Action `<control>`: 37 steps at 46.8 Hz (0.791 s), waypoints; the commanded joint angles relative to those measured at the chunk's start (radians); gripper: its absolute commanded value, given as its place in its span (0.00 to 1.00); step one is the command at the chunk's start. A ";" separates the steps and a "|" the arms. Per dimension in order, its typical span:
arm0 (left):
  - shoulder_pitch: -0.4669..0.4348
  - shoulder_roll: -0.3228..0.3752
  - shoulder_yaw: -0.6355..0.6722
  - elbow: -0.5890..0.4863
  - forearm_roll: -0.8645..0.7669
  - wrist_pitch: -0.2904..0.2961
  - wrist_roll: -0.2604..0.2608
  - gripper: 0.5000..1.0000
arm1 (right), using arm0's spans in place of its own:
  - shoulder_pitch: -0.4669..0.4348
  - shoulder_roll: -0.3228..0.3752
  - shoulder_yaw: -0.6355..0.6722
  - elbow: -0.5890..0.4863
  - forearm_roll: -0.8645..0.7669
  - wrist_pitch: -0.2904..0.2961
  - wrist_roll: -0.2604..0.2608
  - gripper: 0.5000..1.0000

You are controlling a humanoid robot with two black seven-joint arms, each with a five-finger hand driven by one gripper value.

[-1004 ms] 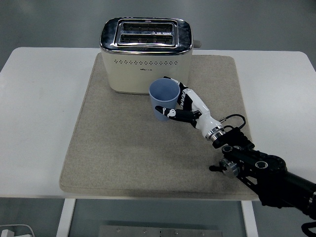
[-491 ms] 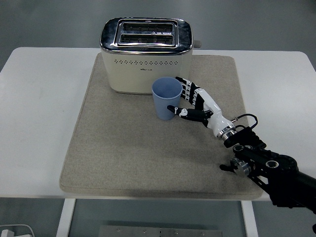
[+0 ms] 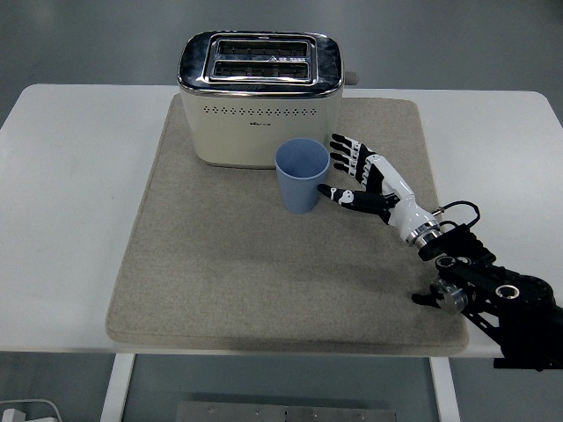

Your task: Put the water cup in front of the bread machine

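Since a second ago: cup (image 3: pixel 302 185) was already standing on the mat, with the right hand open beside it; the hand has drawn back to the right.
Cup: plain pale blue tumbler, no handle, open mouth up, upright; inside looks empty; narrows slightly toward the base.
Cup's place: on the mat (image 3: pixel 220 264), just in front of the toaster (image 3: pixel 259 97) and toward its right end; its rim overlaps the toaster's lower front from this angle, so I can't tell whether they touch.
Right hand: fingers spread and straight, holding nothing; thumb tip close beside the cup's right wall, the other fingers fanned behind it near the cup's upper right.
Right arm: black, coming in from the lower right corner, with a white forearm section above the wrist.
Toaster: cream body, shiny chrome top, two slots, at the back of the mat.
Mat: beige, covering most of the white table (image 3: pixel 70 176).
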 commanded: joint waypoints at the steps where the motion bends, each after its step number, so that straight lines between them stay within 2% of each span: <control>1: 0.000 0.000 0.000 0.000 0.000 0.000 0.000 1.00 | -0.003 -0.027 0.005 0.013 0.000 0.000 0.000 0.83; 10: 0.000 0.000 0.000 0.000 0.000 0.000 0.000 1.00 | -0.003 -0.089 0.010 0.026 0.017 0.000 0.000 0.83; 18: 0.000 0.000 0.000 0.000 0.000 0.000 0.000 1.00 | 0.008 -0.129 0.046 0.024 0.064 0.054 0.000 0.83; 23: 0.000 0.000 0.000 0.000 0.000 0.000 0.000 1.00 | 0.023 -0.146 0.049 0.024 0.093 0.059 0.000 0.83; 30: 0.000 0.000 0.000 0.000 0.000 0.000 0.000 1.00 | 0.064 -0.149 0.048 0.024 0.181 0.066 -0.111 0.83; 37: 0.000 0.000 0.000 0.000 -0.002 0.000 0.000 1.00 | 0.123 -0.143 0.048 0.013 0.274 0.066 -0.258 0.83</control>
